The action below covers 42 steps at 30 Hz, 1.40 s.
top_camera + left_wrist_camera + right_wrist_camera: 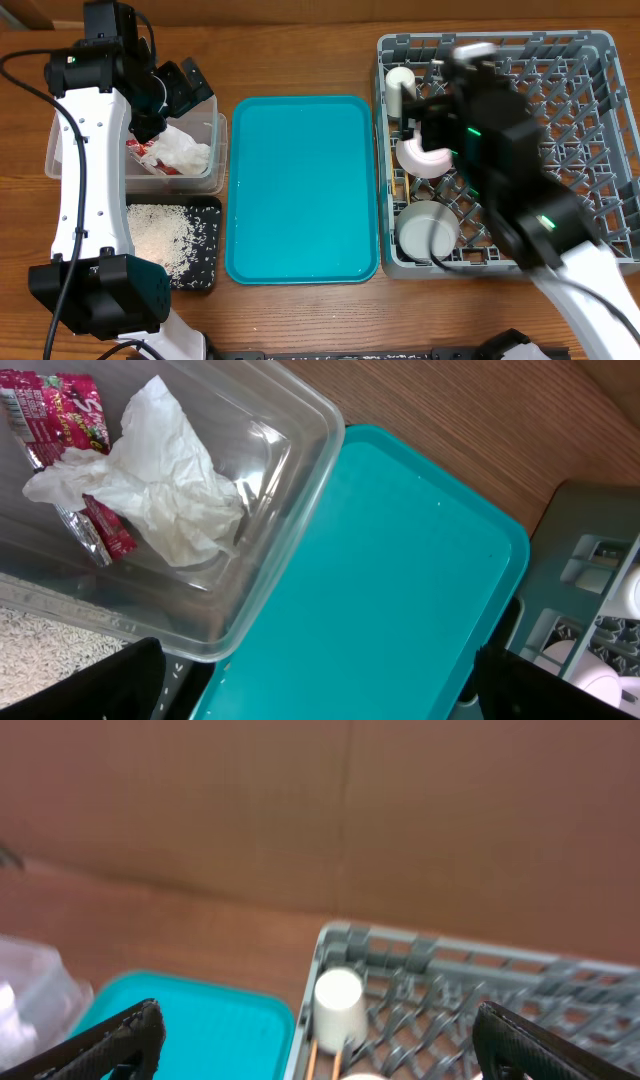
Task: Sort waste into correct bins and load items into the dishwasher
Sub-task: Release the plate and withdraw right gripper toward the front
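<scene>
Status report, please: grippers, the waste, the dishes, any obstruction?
Left gripper open, empty, above clear tub. Right gripper open, empty, over grey rack. Wrapper and tissue in tub; rice in black tray; cup and bowl in rack. No obstruction seen.

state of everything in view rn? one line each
left gripper: open, empty, above clear tub's edge
right gripper: open, empty, over dish rack
clear tub: holds red wrapper and tissue
black tray: holds rice grains
teal tray: flat on table
cup: in dish rack
plate: in dish rack
bowl: in dish rack
</scene>
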Tool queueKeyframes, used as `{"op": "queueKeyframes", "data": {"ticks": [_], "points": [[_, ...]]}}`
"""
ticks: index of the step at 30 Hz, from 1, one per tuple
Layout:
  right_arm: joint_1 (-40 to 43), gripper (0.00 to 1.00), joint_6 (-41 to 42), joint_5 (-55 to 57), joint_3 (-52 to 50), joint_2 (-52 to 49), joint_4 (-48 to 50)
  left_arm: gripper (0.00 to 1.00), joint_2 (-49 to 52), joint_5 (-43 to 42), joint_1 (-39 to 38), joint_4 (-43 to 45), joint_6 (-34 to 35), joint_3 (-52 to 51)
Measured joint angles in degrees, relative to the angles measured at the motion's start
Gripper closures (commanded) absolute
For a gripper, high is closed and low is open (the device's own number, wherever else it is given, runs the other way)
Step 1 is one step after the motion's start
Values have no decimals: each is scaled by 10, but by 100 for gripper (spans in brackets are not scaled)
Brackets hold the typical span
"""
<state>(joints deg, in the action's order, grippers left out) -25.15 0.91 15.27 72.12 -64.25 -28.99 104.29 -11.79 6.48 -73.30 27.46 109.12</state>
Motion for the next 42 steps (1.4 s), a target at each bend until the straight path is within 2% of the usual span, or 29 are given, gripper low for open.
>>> {"op": "queueKeyframes", "data": {"ticks": [5,16,21,26,38,42], "points": [[34,0,9,-6,0,88,-34,0,0,0,0,0,0,0],[195,0,21,-116,-1,263,-142,0,0,0,0,0,0,0],[210,0,21,-131,-41,329,-139,0,0,0,0,0,0,0],[211,0,35,-137,-153,394,-89,0,0,0,0,0,0,0],[216,0,71,-140,-485,532,160,0,0,0,0,0,0,0],[226,0,94,-143,-557,578,198,0,0,0,0,0,0,0]]}}
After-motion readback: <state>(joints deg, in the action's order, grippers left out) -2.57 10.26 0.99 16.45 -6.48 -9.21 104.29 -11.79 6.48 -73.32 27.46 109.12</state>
